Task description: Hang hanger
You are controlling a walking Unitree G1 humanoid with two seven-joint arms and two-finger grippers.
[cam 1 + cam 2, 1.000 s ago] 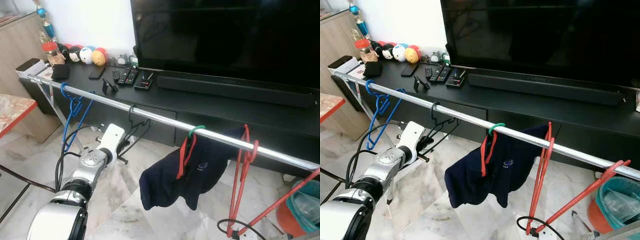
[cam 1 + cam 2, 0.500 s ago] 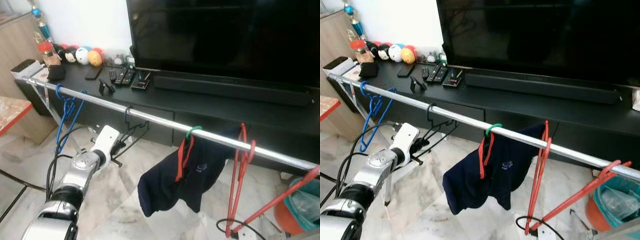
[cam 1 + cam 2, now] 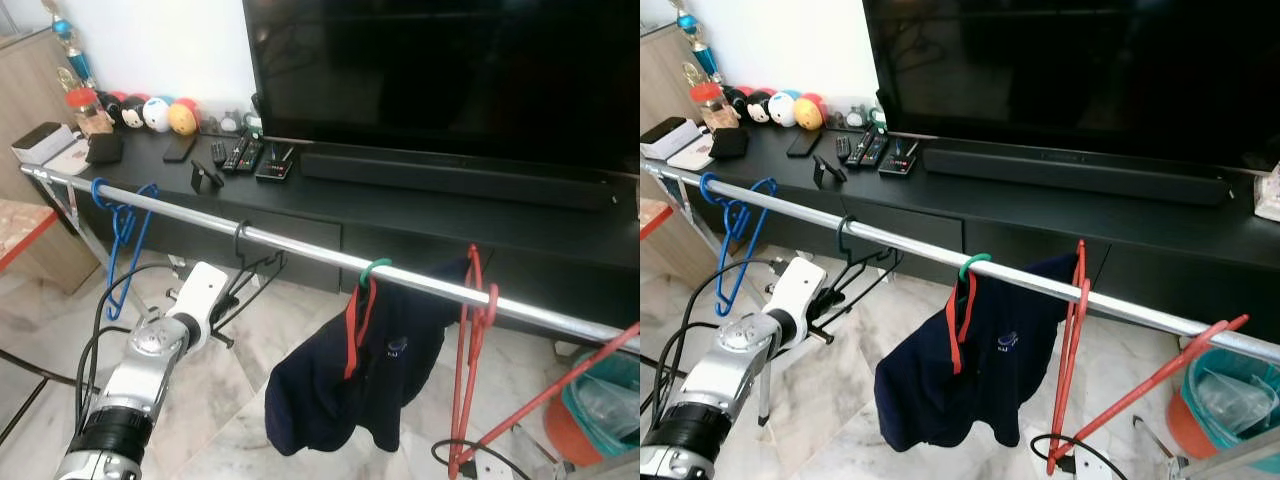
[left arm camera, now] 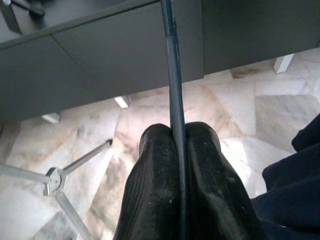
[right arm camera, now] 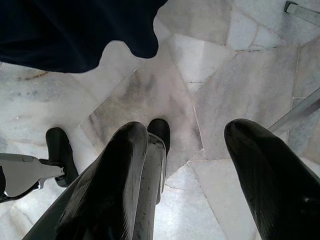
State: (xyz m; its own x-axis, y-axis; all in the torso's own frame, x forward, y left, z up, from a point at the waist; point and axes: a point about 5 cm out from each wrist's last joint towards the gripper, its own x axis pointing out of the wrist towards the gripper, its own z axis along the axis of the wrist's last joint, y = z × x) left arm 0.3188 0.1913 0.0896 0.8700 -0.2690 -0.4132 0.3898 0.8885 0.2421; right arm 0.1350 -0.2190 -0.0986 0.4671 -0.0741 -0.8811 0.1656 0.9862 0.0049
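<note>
Hanging at centre-left of the frame, the black hanger [image 3: 250, 262] is hooked over the silver rail [image 3: 300, 248], with bare rail on either side. The left claw [image 4: 176, 150] is pinching its wire, fingers closed. The right claw [image 5: 200, 165] is gaping, empty, above the marble floor [image 5: 240, 85]. Compared with earlier, the camera has shifted. No writing is legible.

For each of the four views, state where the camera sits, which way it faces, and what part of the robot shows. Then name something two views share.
Left eye, right eye: head, facing down-forward at the rail; left arm shows.
Left wrist: along the left gripper, shut on the black hanger.
Right wrist: down at marble floor; right gripper open.
Shared: the navy shirt.
</note>
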